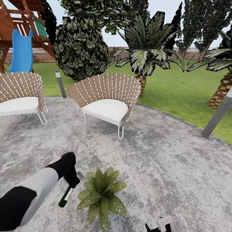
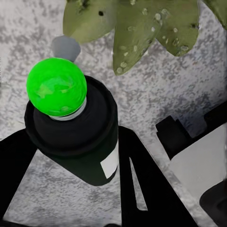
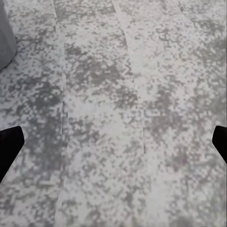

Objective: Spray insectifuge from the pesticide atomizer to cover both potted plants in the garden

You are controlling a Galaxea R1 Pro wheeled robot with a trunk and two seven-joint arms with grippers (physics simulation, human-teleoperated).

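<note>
Setting: mottled grey patio (image 1: 167,154) ringed by lawn, two woven chairs (image 1: 106,96) at 12 o'clock, palms beyond

Left gripper (image 1: 71,180): jaws pinching the pesticide atomizer (image 1: 66,196), bottle tilted, nozzle toward the potted plant (image 1: 101,193)

Plant: sits at 3 o'clock of the bottle, just beside it; whitish specks (image 2: 156,16) dot the nearest leaves in the left wrist view

Right gripper (image 3: 113,142): fingers spread wide over bare paving

Risk: spray may reach only the near leaves, leaving the far side uncovered

Risk: bottle could slip in the tilted grip or brush the leaves
</note>
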